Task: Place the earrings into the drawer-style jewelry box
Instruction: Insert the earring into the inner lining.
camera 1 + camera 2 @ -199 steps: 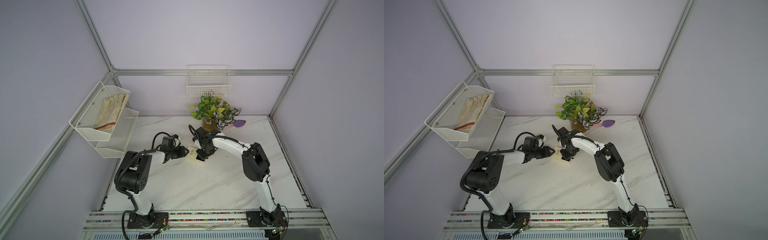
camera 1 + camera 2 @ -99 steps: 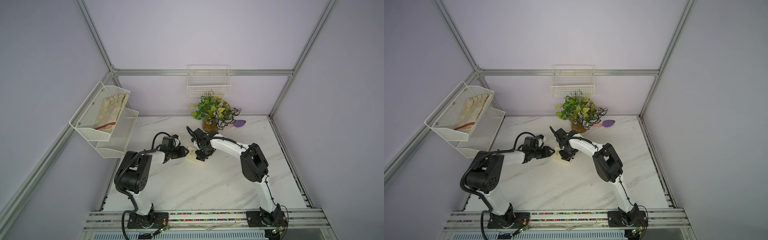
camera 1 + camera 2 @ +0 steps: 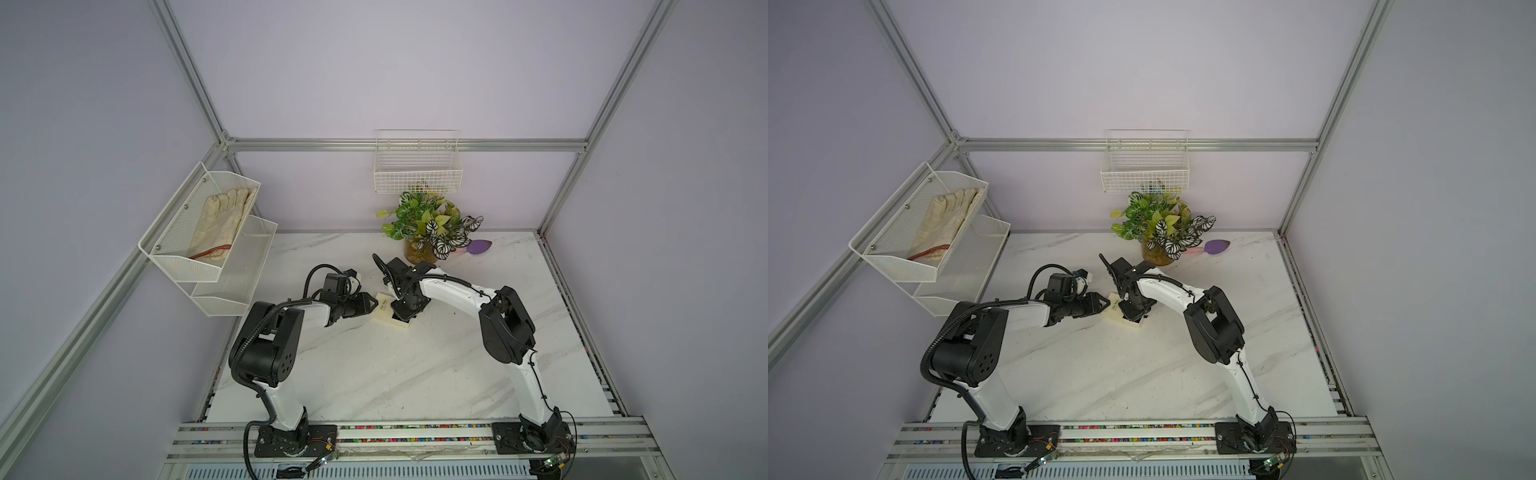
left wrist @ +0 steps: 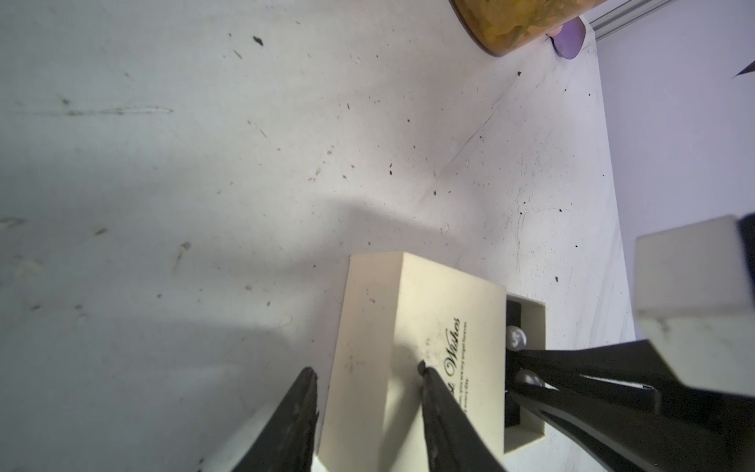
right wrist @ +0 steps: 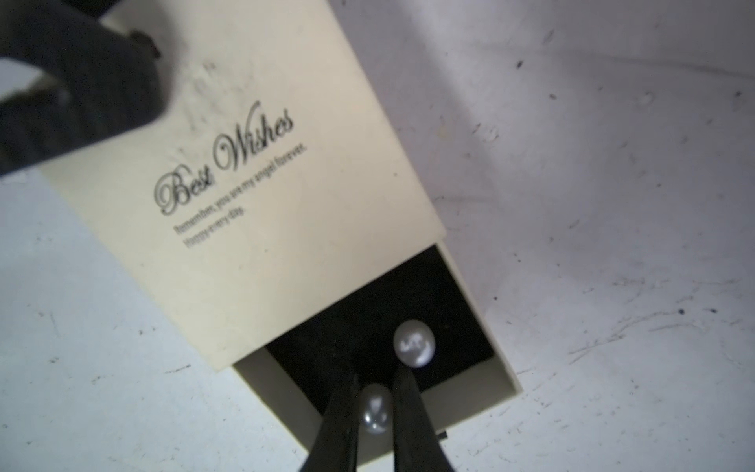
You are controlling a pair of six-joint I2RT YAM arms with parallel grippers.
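Between the table's (image 3: 374, 374) centre and back edge, one drawer-style jewelry box (image 5: 253, 171), the left gripper (image 4: 365, 367) part open at its sleeve, has its tray (image 5: 506, 380) slid out, with two earrings there: one earring (image 5: 413, 343) loose on the black lining, the other earring (image 5: 375, 410) pinched by the right gripper (image 5: 376, 374).

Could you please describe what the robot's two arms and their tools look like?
The left arm and right arm share glossy white shells between bulky black joint housings, with black cables looped alongside and black base plates. The left tool and right tool each have two slim, tapering black fingers.
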